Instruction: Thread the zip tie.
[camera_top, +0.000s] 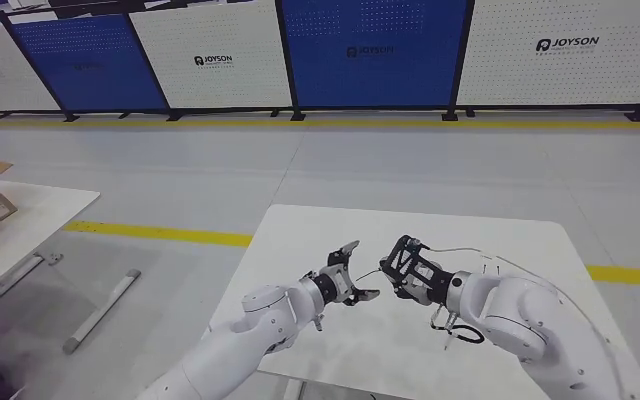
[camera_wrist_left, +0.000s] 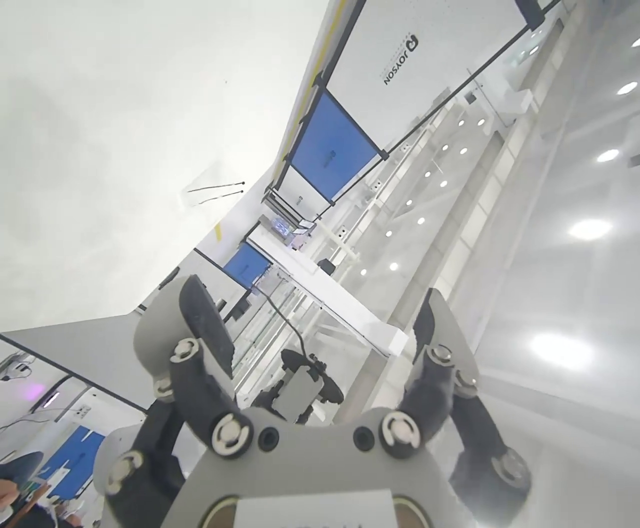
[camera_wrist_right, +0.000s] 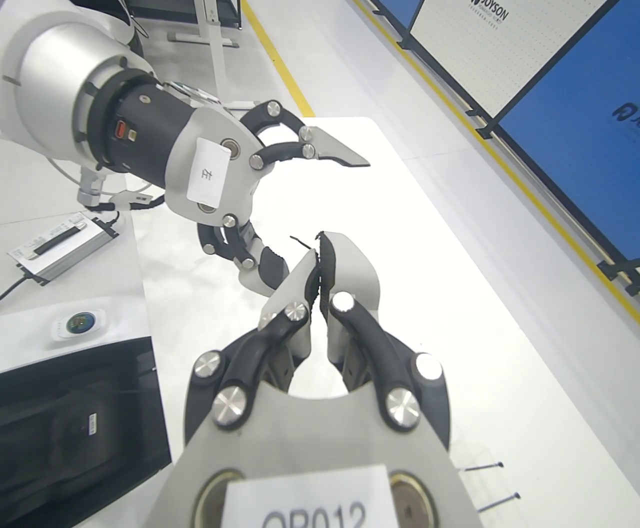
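Right wrist view: right claw (camera_wrist_right: 320, 250) pinches zip tie (camera_wrist_right: 300, 243), facing spread left claw (camera_wrist_right: 322, 212).

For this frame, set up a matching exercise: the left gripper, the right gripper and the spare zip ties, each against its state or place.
Things:
1. left gripper
2. right gripper
3. spare zip ties

States or places:
A. lying on the white table
B. shut on a zip tie
C. open, holding nothing

Pairs: 1-C, 2-B, 3-A.

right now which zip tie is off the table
The zip tie pinched in the right gripper, its tip sticking out. The other two lie flat on the table.
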